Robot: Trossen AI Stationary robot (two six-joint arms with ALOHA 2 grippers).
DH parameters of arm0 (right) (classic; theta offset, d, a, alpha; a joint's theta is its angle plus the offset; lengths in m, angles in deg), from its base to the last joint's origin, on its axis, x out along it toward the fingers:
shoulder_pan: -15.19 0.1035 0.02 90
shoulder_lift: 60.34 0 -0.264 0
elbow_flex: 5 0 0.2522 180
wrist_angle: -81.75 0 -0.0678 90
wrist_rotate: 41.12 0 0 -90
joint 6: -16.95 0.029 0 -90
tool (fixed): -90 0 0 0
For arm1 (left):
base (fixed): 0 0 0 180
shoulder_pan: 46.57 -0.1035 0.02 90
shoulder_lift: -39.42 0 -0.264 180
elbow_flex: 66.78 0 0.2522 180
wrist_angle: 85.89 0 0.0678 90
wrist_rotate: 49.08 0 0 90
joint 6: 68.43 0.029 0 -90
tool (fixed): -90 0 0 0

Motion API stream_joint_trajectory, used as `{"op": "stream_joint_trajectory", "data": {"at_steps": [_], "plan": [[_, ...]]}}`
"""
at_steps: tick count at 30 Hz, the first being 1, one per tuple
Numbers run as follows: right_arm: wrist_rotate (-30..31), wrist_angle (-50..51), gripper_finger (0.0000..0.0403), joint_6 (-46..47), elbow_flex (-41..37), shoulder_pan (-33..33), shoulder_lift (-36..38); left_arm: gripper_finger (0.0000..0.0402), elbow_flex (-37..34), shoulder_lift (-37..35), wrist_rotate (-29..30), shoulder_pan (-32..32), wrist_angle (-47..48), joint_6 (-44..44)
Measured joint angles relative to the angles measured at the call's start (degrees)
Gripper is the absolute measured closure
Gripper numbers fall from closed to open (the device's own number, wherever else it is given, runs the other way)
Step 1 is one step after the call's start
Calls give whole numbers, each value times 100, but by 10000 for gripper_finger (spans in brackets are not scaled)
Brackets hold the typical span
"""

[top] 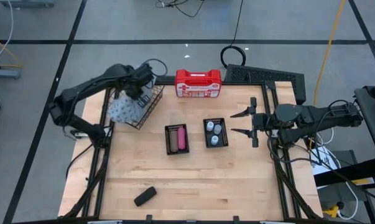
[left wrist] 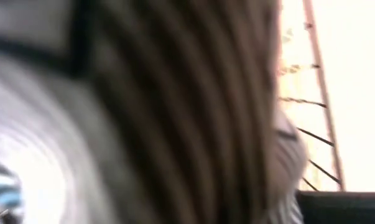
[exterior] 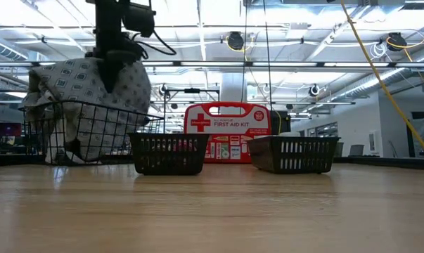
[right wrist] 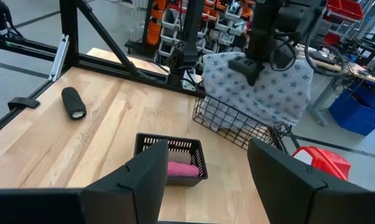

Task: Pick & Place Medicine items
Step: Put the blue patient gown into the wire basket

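In the high view a pink block and a brown block lie in one black mesh tray. Whitish round bottles stand in a second tray. A black oblong piece lies on the table near its near edge. My left gripper is at a patterned cloth bundle in a wire basket; its dark fingers show against the cloth. My right gripper hovers open to the right of the bottle tray, pointing toward the table's left.
A red-and-white first aid case stands upright at the far edge, behind the trays. A black mesh mat lies at the far right corner. Bare wood spreads across the near half of the table.
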Motion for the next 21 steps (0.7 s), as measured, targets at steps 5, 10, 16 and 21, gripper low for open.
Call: {"op": "stream_joint_trajectory", "data": {"at_steps": [5,10,16,21], "plan": [[-1,10,193,-49,0,-2,0,369,0,47,-1039,2,29,593],[-1,10,193,-111,0,-7,0,370,0,47,-1768,-62,43,1098],[-5,12,193,-103,0,-240,0,370,-22,124,-2049,-335,-54,1544],[-23,13,193,-48,0,-445,-8,370,-28,442,-2035,-592,19,1535]]}}
